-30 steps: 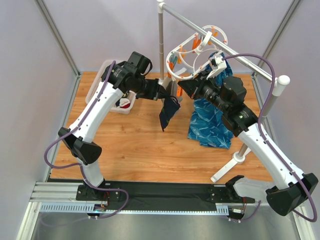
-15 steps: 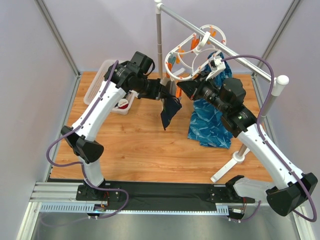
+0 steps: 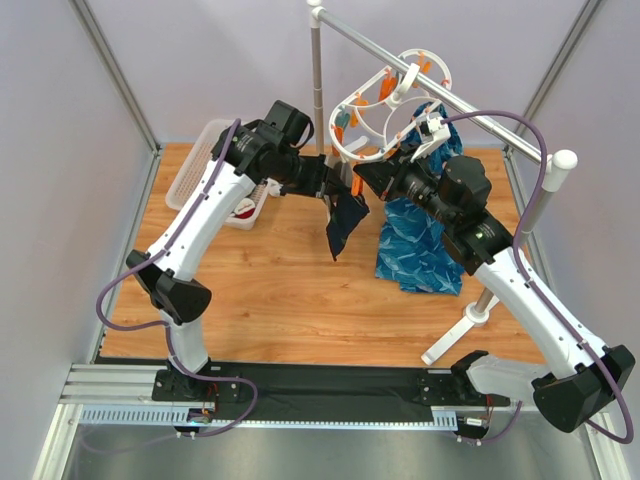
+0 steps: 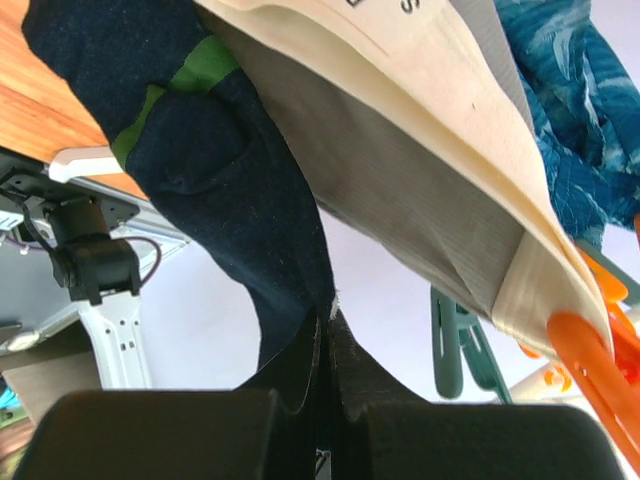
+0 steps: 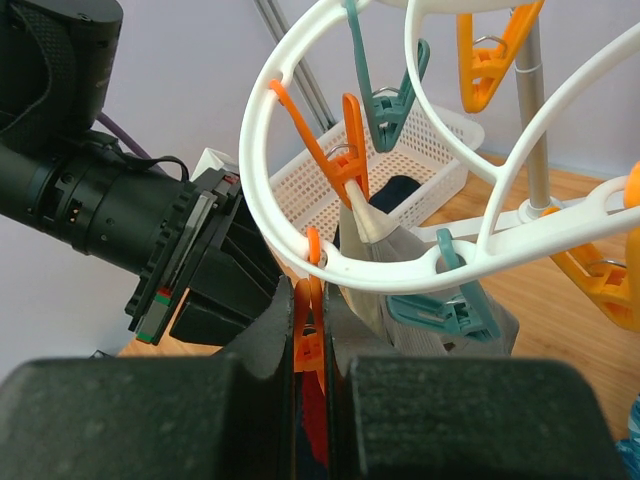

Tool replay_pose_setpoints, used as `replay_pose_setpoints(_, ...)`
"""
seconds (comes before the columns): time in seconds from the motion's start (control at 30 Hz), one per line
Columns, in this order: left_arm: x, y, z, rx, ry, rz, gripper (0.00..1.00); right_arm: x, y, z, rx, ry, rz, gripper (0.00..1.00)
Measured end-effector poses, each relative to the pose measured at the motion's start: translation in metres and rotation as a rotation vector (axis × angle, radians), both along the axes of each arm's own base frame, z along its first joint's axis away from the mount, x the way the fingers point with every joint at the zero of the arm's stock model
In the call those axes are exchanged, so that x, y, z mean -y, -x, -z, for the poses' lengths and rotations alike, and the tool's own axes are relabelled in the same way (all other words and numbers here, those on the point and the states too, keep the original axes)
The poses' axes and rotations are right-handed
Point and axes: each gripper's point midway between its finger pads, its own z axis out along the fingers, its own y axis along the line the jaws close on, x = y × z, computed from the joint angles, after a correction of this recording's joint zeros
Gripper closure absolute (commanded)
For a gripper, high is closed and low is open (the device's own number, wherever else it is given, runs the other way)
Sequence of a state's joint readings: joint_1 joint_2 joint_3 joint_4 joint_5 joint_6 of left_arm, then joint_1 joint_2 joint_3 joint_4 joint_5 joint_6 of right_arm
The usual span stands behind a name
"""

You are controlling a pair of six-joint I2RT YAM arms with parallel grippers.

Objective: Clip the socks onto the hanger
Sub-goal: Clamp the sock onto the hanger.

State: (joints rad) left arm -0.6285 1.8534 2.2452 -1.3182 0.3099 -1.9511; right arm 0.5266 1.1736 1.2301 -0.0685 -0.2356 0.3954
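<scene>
My left gripper (image 3: 337, 191) (image 4: 327, 318) is shut on the top edge of a dark navy sock (image 3: 343, 226) (image 4: 225, 170), which hangs limp below it. It sits just under the white ring hanger (image 3: 380, 110) (image 5: 258, 135) that hangs from the rail. My right gripper (image 3: 363, 180) (image 5: 318, 312) is shut on an orange peg (image 5: 312, 300) dangling from the outer ring, close beside the left gripper. A grey and cream sock (image 4: 400, 190) (image 5: 385, 255) is clipped in another orange peg (image 5: 345, 160). Teal pegs (image 5: 385, 95) (image 4: 455, 345) hang nearby.
A grey metal rail stand (image 3: 470, 115) carries the hanger. A bright-blue patterned cloth (image 3: 420, 245) (image 4: 575, 110) drapes from it behind my right arm. A white mesh basket (image 3: 205, 180) (image 5: 400, 165) stands at the table's back left.
My left gripper has moved right with the dark sock, closer to the right gripper and the hanger's rim. The right gripper has kept its hold on the peg.
</scene>
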Motion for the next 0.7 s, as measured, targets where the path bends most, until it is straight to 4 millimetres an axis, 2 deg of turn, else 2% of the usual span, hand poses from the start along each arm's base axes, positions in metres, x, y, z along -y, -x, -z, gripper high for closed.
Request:
replay_pose_setpoints(0.5, 0.0023, 0.0022, -0.0062, 0.014, 0.009, 0.006, 1.0, 0.0002, -0.0001, 0.0004, 0.003, 0.005, 0.0, 0.99)
replay_pose_setpoints(0.7, 0.0028, 0.0025, -0.0071, 0.016, 0.011, 0.008, 1.0, 0.0018, 0.0007, -0.0006, 0.014, 0.014, 0.004, 0.81)
